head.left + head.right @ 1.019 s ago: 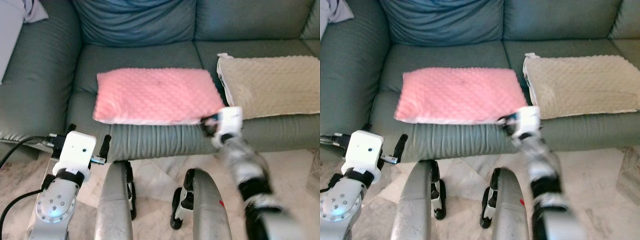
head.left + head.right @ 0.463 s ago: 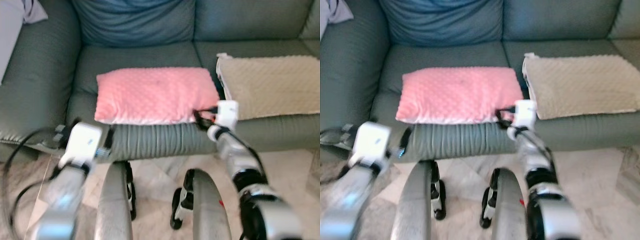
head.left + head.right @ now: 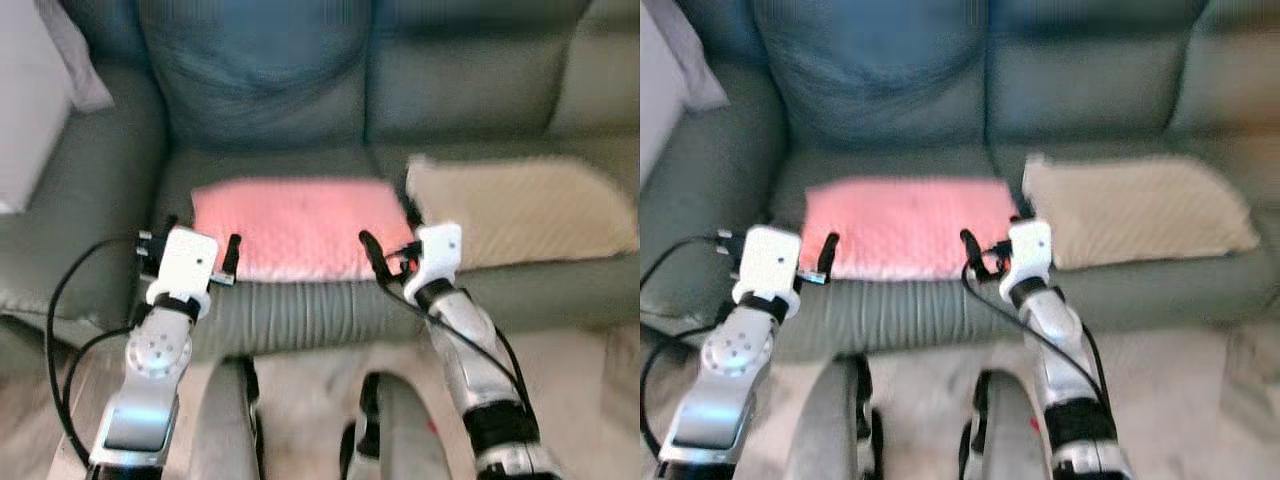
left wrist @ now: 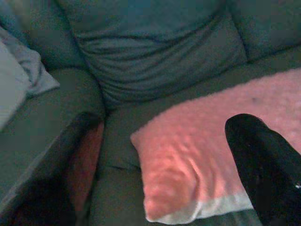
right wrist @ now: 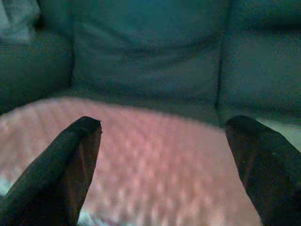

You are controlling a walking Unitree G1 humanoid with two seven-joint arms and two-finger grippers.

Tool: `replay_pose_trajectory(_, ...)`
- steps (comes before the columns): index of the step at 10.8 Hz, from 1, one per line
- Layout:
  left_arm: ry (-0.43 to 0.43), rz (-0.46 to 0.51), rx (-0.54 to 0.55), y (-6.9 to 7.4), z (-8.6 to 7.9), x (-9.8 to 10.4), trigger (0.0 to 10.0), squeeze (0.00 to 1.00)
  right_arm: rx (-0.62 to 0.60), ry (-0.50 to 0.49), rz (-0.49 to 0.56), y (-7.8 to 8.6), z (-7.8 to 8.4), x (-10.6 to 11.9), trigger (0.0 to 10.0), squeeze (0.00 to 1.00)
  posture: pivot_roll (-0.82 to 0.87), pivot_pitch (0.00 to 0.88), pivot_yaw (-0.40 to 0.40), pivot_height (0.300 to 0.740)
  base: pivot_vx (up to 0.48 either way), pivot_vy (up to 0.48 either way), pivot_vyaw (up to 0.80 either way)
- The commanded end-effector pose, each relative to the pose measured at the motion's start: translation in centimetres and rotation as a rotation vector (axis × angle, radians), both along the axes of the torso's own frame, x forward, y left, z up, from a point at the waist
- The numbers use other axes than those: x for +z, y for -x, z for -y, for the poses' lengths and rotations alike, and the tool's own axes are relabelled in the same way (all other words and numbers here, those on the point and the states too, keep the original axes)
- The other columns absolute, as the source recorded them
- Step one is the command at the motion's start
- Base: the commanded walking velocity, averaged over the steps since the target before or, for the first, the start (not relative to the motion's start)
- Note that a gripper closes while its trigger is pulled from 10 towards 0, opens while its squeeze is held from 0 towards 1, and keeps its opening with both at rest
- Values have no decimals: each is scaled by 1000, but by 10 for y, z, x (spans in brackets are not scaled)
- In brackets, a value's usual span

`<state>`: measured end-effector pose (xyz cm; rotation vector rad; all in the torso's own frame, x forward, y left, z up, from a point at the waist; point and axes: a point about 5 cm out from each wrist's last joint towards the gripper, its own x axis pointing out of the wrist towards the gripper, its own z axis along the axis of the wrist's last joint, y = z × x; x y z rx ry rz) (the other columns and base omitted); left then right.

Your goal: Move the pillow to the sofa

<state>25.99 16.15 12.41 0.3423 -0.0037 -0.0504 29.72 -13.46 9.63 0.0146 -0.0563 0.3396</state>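
Observation:
The pink dimpled pillow lies flat on the left seat of the grey-green sofa, its front edge near the seat's front. My right gripper hovers at the pillow's front right corner. It is open: in the right wrist view its two black fingers stand wide apart with the pillow just ahead of them. My left gripper is open at the pillow's front left corner, beside it and not holding it. The left wrist view has one black finger over the pillow.
A beige dimpled pillow lies on the right seat, close beside the pink one. A blue back cushion leans behind. Something white rests on the sofa's left arm. My legs stand on pale floor before the sofa.
The whole view has shifted and is blurred. My left arm has risen from below the seat edge to the pillow's left corner. The right gripper has risen near the pillow's front edge.

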Motion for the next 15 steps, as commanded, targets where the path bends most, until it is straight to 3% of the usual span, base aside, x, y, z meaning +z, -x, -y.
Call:
replay_pose_trajectory(1, 0, -10, 2, 2, 0, -6, 10000, 0, 1, 9, 27, 10, -2, 1, 10000, 0, 42, 0, -33, 636, 0, 0, 0)
replay_pose_trajectory(4, 58, -7, 16, 3, 1, -17, 10000, 0, -152, -39, -34, 40, 9, -16, 10000, 0, 26, 0, -17, 671, 0, 0, 0)
replay_pose_trajectory(6, 82, -9, 11, 6, 1, -29, 10000, 0, -198, -52, -86, 52, 11, -25, 10000, 0, 24, 0, -11, 691, 0, 0, 0)
replay_pose_trajectory(9, 108, -30, -43, 2, 22, -41, 10000, 0, -199, -55, -94, 38, 12, -25, 10000, 0, 26, 0, -30, 736, 0, 0, 0)
replay_pose_trajectory(12, 122, -66, -19, 1, 18, -57, 10000, 0, -220, -54, -136, 39, 23, -31, 10000, 0, 9, 0, -25, 740, 0, 0, 0)
replay_pose_trajectory(13, 206, -104, -3, 2, 16, -62, 10000, 0, -255, -71, -141, 40, 31, -31, 10000, 0, -5, 0, -22, 740, 0, 0, 0)
replay_pose_trajectory(15, 235, -81, 45, 6, 7, -62, 10000, 0, -314, -46, -131, 50, 44, -30, 10000, 0, -11, 0, -25, 740, 0, 0, 0)
